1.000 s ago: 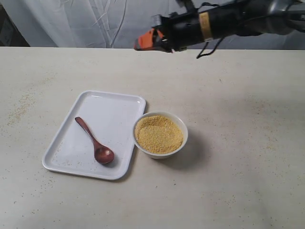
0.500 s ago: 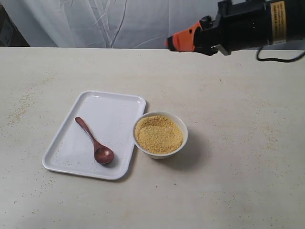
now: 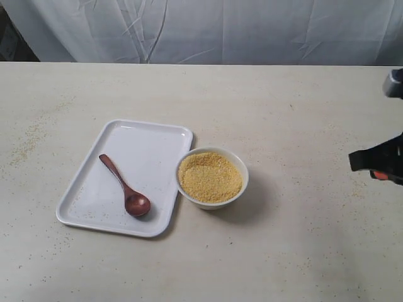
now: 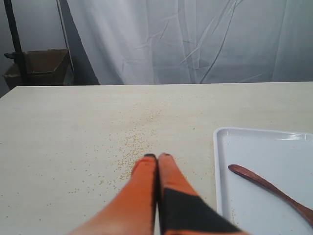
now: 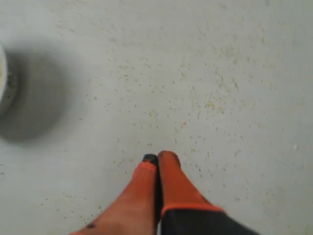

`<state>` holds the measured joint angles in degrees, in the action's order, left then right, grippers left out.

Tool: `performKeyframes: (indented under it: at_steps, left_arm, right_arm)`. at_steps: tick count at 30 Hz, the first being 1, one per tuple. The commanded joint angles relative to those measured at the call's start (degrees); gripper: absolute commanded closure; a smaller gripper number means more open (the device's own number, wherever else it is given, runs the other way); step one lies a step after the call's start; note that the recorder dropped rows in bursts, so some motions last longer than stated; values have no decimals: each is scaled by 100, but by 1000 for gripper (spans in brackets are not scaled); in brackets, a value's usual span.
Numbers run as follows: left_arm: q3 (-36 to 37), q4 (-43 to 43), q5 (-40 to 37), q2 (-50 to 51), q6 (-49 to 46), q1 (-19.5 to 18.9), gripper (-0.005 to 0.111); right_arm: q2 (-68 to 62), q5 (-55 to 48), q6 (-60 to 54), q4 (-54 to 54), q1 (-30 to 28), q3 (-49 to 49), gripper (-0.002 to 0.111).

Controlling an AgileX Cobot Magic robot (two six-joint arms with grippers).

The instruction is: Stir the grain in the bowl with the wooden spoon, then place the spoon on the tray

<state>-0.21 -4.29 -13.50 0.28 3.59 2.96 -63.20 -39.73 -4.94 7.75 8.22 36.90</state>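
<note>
The dark reddish-brown wooden spoon (image 3: 124, 187) lies diagonally on the white tray (image 3: 151, 141), its oval end toward the front; its handle shows in the left wrist view as the spoon (image 4: 271, 188) on the tray (image 4: 222, 161). Touching the tray's right side is the white bowl (image 3: 212, 178) holding yellow grain (image 3: 210, 176). Only a sliver of the bowl (image 5: 2, 83) shows in the right wrist view. My left gripper (image 4: 157, 156) is shut and empty over bare table left of the tray. My right gripper (image 5: 159, 157), also shut and empty, is well above the table far right of the bowl.
Loose yellow granules (image 4: 132, 147) are scattered on the beige table beside the tray, and more granules (image 5: 215, 103) lie under the right gripper. Part of the right arm (image 3: 381, 160) pokes in at the right edge. White cloth hangs behind the table; a cardboard box (image 4: 39, 66) sits beyond it.
The right arm has swung from high above the table's back edge out to the right and down to the right edge. Spoon, tray and bowl have not moved.
</note>
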Motion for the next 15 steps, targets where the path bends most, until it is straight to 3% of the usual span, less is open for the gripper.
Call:
performKeyframes:
  at_steps: [1, 6, 10, 15]
  left_arm:
    - [21, 16, 27, -28, 19, -4, 107]
    - [21, 16, 27, -28, 19, -4, 107]
    - [21, 16, 27, -28, 19, -4, 107]
    - [21, 5, 13, -28, 19, -4, 107]
  right_arm:
    - [1940, 599, -494, 238, -19, -518, 109]
    - [5123, 1596, -444, -287, -19, -1644, 109]
    - [6229, 1161, -431, -105, -19, -1687, 109]
    - [6320, 1190, -417, 226, -19, -1625, 109]
